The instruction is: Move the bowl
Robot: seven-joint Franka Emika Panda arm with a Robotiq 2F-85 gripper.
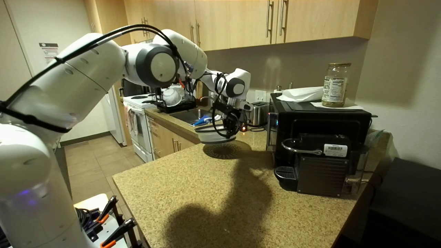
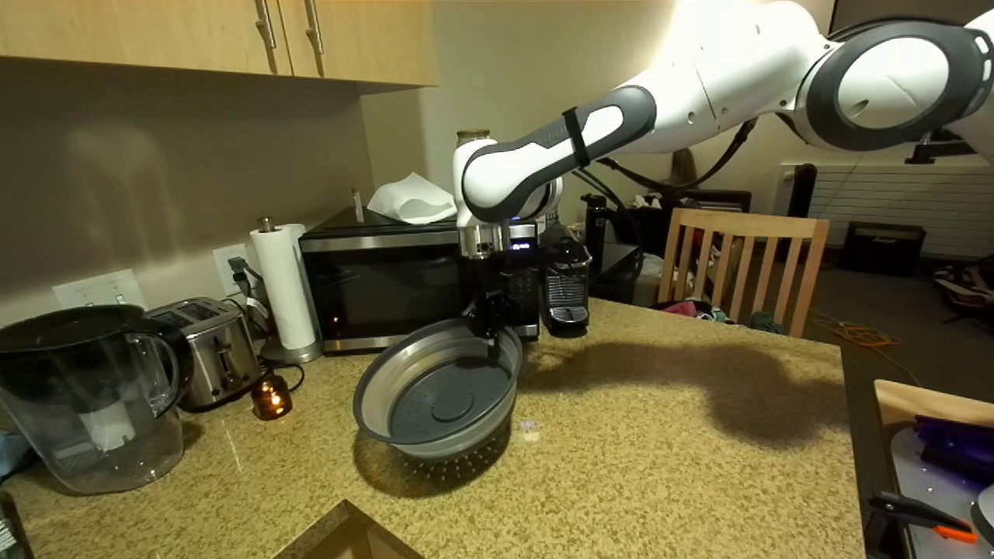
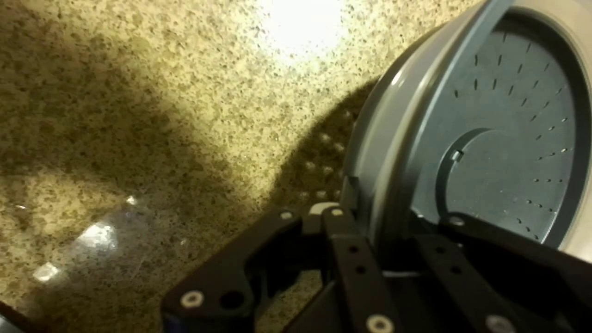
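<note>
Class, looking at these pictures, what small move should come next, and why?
Probably carry the bowl slightly along the counter at this height: the tool grips its rim, and the bowl hangs tilted above its shadow, apart from the counter.

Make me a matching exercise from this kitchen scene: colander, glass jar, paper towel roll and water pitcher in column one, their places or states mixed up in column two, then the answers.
Column one
1) colander
2) glass jar
3) paper towel roll
4) water pitcher

Column two
A) between the toaster and the microwave
B) transparent, with a black lid
C) gripped by the fingers
D) on top of the microwave

Pairs: 1-C, 2-D, 3-A, 4-B
</note>
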